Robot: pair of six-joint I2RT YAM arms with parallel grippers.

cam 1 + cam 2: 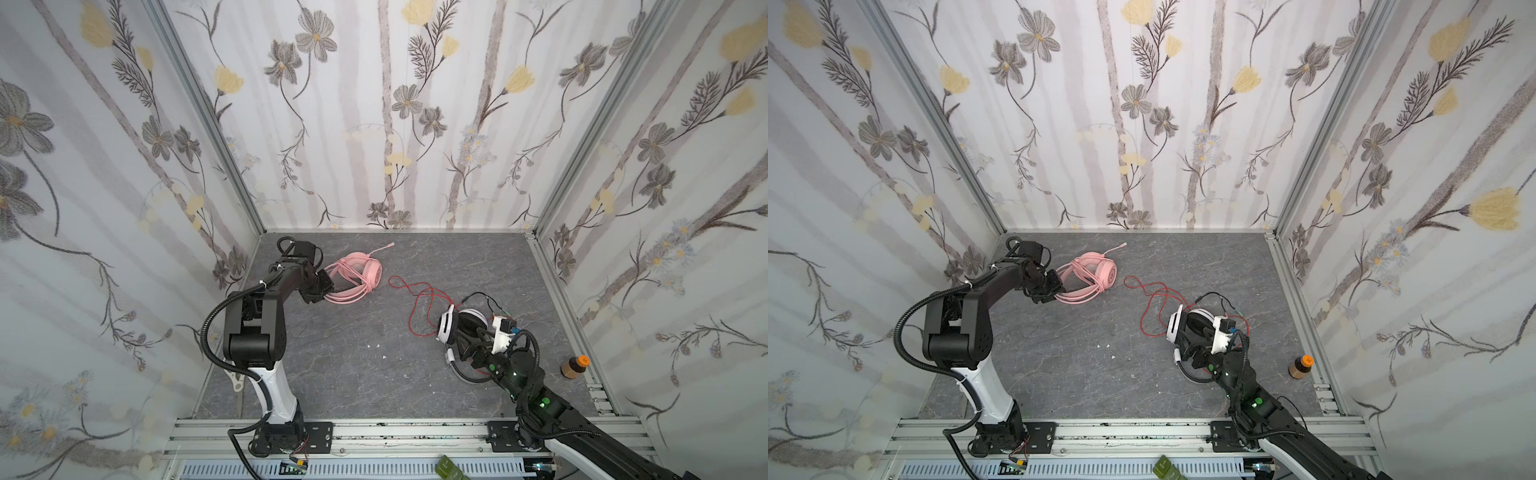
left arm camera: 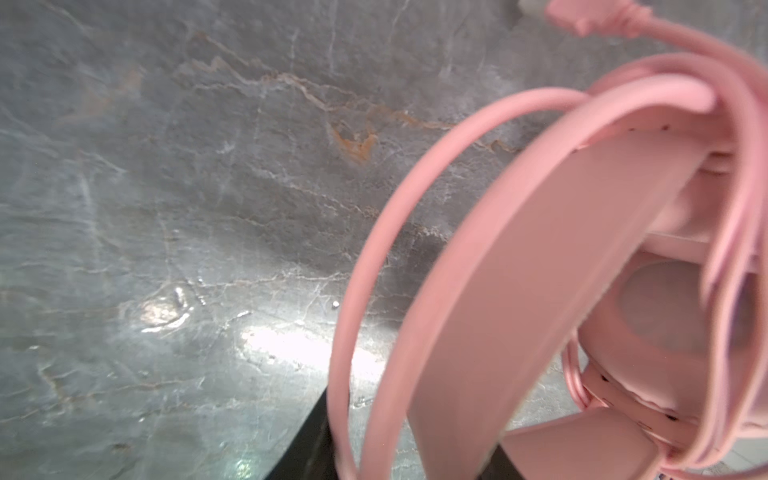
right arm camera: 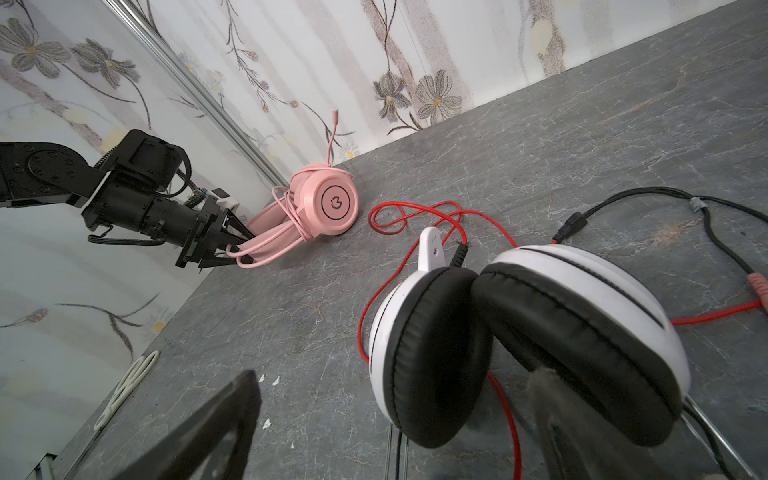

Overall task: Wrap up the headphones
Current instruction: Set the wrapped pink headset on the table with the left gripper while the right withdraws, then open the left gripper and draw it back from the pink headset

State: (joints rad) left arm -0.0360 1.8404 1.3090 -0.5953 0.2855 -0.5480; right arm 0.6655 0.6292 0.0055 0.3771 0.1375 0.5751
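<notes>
Now the left gripper [image 3: 242, 248] stands parted around the pink headset [image 3: 336, 203], left of the red cable [image 3: 415, 206]; the right gripper [image 1: 469, 338], spread wide, straddles the white-and-black headset [image 3: 582, 291] at that cable's right.

We see the pink headset [image 1: 360, 272] at the left gripper [image 1: 327, 287], the white-and-black headset [image 1: 446, 326] at the right gripper [image 1: 467, 340], its red cable [image 1: 417, 301] loose across the table [image 1: 353, 365].

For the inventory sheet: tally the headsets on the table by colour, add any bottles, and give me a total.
Pink headset: 1
White-and-black headset: 1
Brown bottle with orange cap: 1
Total: 3
</notes>
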